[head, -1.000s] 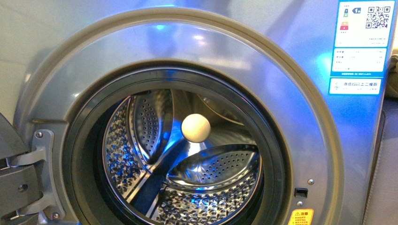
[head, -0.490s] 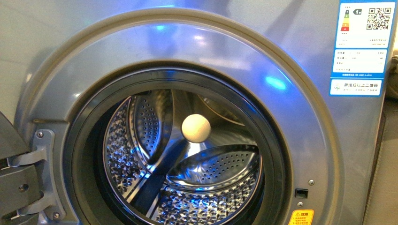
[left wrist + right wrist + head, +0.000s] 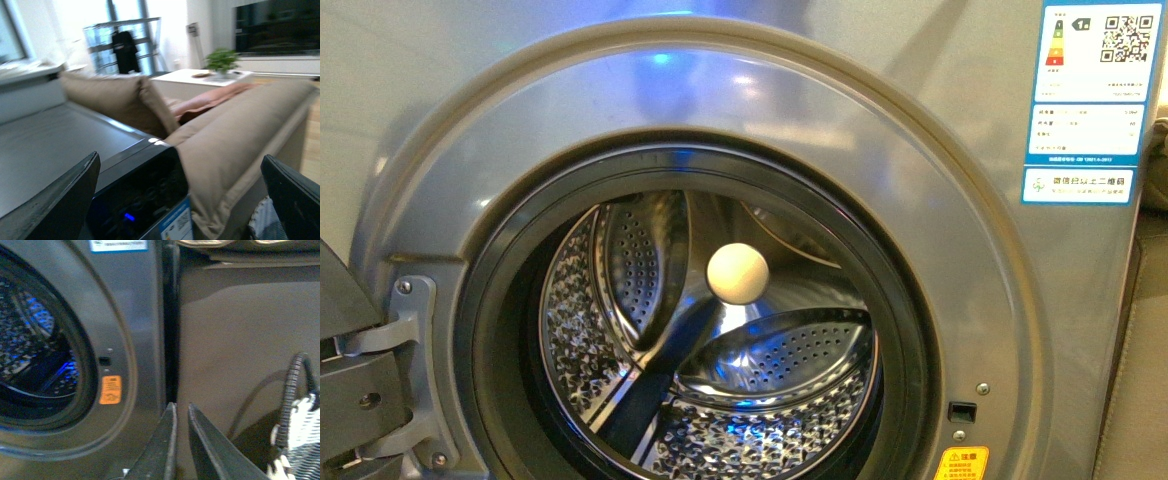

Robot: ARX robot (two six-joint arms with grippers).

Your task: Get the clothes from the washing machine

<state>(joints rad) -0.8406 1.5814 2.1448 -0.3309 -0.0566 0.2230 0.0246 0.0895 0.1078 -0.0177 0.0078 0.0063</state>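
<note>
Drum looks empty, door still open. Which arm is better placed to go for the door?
Probably left. The door hinge sits on the washing machine's left side, and the left gripper is open. The right gripper is nearly shut, beside the basket.

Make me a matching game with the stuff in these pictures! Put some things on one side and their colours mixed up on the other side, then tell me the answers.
Things:
1. ball inside the drum
2. warning sticker low on the washing machine
3. sofa cushion behind the machine
4. plant on the white table

Colours:
A. orange
B. green
C. cream white
D. tan

Right pairs: 1-C, 2-A, 3-D, 4-B
</note>
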